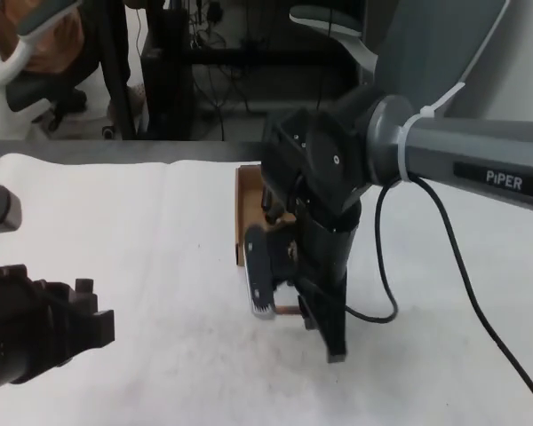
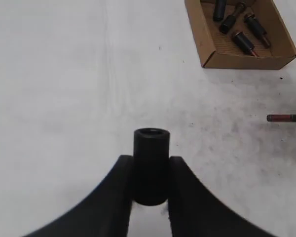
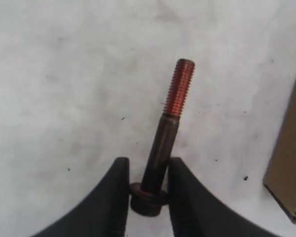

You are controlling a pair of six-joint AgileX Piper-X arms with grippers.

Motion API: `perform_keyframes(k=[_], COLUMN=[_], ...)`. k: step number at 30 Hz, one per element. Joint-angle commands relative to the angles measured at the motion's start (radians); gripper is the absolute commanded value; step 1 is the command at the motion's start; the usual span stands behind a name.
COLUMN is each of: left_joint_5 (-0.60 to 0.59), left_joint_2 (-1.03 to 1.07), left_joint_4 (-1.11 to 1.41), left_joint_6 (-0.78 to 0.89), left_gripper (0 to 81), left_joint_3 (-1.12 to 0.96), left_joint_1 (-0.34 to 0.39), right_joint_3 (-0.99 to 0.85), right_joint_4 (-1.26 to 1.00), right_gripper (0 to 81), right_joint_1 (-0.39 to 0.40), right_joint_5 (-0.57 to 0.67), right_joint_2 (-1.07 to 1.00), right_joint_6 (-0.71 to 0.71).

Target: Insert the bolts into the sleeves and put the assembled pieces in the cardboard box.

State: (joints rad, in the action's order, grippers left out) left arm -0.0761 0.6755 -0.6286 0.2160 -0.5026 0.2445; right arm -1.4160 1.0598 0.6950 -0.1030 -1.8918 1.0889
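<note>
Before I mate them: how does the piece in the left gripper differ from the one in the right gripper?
The sleeve in the left gripper is short, thick and all black with an open bore; the bolt in the right gripper is long and slim with a reddish threaded tip. The sleeve is clamped around its body, the bolt right next to its head. Both are dark and not yet joined.

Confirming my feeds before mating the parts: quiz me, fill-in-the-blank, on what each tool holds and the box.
1. The left tool is shut on a black ____.
2. The right tool grips the bolt near its ____.
3. Assembled pieces lie in the cardboard ____.
Missing: sleeve; head; box.
</note>
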Motion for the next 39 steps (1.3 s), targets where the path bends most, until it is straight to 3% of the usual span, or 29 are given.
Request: perform_keyframes(k=[1, 5, 8, 10, 14, 15, 17, 18, 19, 20, 22, 28, 31, 32, 35, 39], left_joint_5=[-0.002, -0.004, -0.030, -0.060, -0.076, -0.076, -0.076, -0.076, -0.076, -0.076, -0.076, -0.076, -0.076, -0.076, -0.117, -0.305], left_joint_2=[-0.010, -0.010, -0.010, -0.010, -0.010, -0.010, -0.010, -0.010, -0.010, -0.010, -0.010, -0.010, -0.010, -0.010, -0.010, -0.010], left_joint_4=[0.027, 0.032, 0.034, 0.043, 0.057, 0.057, 0.059, 0.061, 0.066, 0.069, 0.073, 0.073, 0.073, 0.073, 0.068, 0.108], left_joint_6=[-0.007, -0.007, -0.007, -0.007, -0.007, -0.007, -0.007, -0.007, -0.007, -0.007, -0.007, -0.005, 0.008, 0.010, -0.068, -0.329], left_gripper=[1.7, 1.7, 1.7, 1.7, 1.7, 1.7, 1.7, 1.7, 1.7, 1.7, 1.7, 1.7, 1.7, 1.7, 1.7, 1.7], left_joint_3=[0.001, 0.001, 0.001, 0.001, 0.001, 0.001, 0.001, 0.001, 0.001, 0.001, 0.001, 0.001, 0.001, 0.001, 0.001, 0.001], left_joint_1=[-0.003, -0.003, -0.003, -0.003, -0.003, -0.003, -0.003, -0.003, -0.003, -0.003, -0.003, -0.003, -0.003, -0.003, -0.003, -0.003], right_joint_3=[0.008, 0.071, 0.144, 0.192, 0.242, 0.242, 0.237, 0.237, 0.237, 0.237, 0.235, 0.198, 0.183, 0.180, 0.179, 0.196], right_joint_4=[0.055, 0.058, -0.011, -0.066, -0.107, -0.098, -0.072, -0.069, -0.074, -0.089, -0.138, -0.151, -0.161, -0.172, -0.180, -0.189], right_gripper=[0.4, 0.4, 0.4, 0.4, 1.7, 5.9, 25.9, 42.6, 65.0, 70.0, 70.0, 70.0, 70.0, 70.0, 70.0, 70.0], right_joint_1=[0.012, 0.012, 0.012, 0.012, 0.012, 0.012, 0.010, 0.010, 0.010, 0.010, 0.010, -0.002, -0.002, -0.002, -0.006, -0.009], right_joint_5=[0.015, -0.005, -0.138, -0.204, -0.163, -0.121, -0.010, 0.022, 0.031, 0.027, 0.018, 0.069, 0.084, 0.054, -0.083, -0.187], right_joint_2=[0.003, 0.000, -0.001, -0.001, -0.001, -0.001, -0.001, -0.001, -0.001, -0.001, 0.007, 0.075, 0.143, 0.172, 0.261, 0.349], right_joint_6=[0.193, 0.426, 0.559, 0.598, 0.519, 0.476, 0.389, 0.356, 0.307, 0.242, 0.050, -0.209, -0.471, -0.622, -1.254, -1.796])
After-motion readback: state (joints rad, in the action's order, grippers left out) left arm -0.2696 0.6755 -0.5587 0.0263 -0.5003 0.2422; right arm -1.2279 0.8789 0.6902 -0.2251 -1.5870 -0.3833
